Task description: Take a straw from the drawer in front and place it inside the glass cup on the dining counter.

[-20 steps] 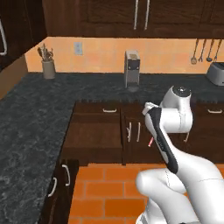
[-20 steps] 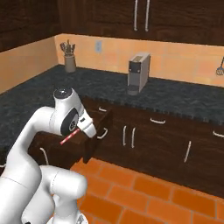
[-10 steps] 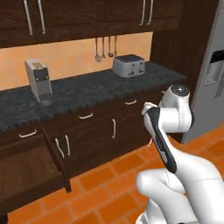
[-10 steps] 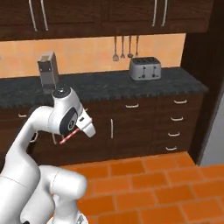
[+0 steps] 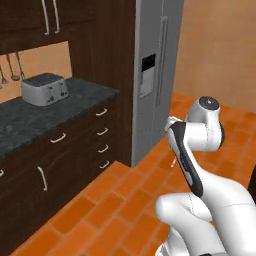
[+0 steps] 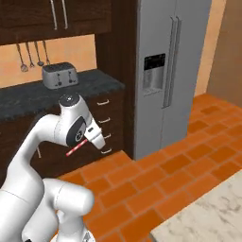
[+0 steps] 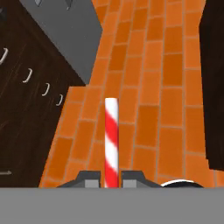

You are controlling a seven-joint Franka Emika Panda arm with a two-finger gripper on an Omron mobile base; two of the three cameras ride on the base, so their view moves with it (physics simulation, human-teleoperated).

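Observation:
My gripper (image 7: 111,179) is shut on the straw (image 7: 111,138), a thin red-and-white striped tube that sticks straight out from between the dark fingertips over the brick floor. In the right base view the straw (image 6: 75,147) slants down and to the left from the gripper (image 6: 87,141), which the arm holds folded in close at chest height. A pale marble corner of the dining counter (image 6: 208,212) shows at the lower right. The glass cup and the drawer are out of view.
A tall grey fridge (image 6: 172,71) (image 5: 157,75) stands ahead beside dark cabinets. A toaster (image 6: 59,75) (image 5: 44,89) sits on the black granite counter (image 5: 30,117), with small drawers (image 6: 105,125) below. Orange brick floor (image 6: 156,175) lies between them and the island.
The whole scene has swung sideways as the base turns: the coffee machine slid out of view, and the fridge and a marble corner came in. The arm keeps its pose with the straw held.

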